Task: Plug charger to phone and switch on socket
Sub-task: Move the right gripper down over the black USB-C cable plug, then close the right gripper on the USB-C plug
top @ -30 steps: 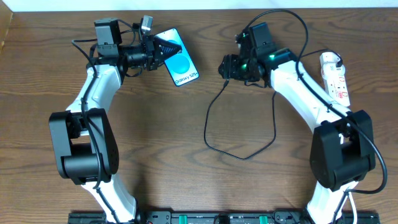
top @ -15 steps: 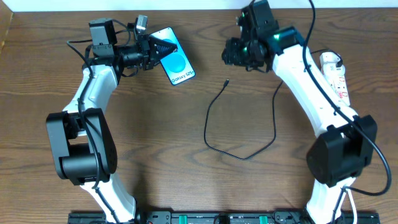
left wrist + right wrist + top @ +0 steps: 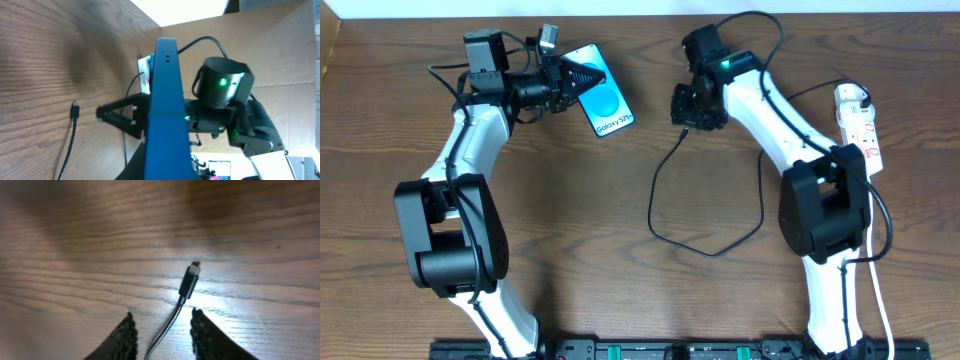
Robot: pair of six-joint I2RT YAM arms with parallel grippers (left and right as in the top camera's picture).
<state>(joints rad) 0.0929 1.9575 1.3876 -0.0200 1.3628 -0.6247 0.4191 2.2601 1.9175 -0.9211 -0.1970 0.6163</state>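
Right gripper (image 3: 161,330): your fingers stand apart, holding nothing, with the cable on the table below them.
Charger (image 3: 189,281): its dark tip lies on the table (image 3: 75,240), just ahead of those fingers.
Left gripper (image 3: 578,78): yours is clamped on the phone (image 3: 607,98).
Socket (image 3: 858,125): far right, well apart.

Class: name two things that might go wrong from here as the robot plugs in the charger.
1. The open right gripper is coming down over the charger behind its plug tip; closing there may leave the tip drooping.
2. The left gripper holds the phone by one long side; insertion force might pivot it.
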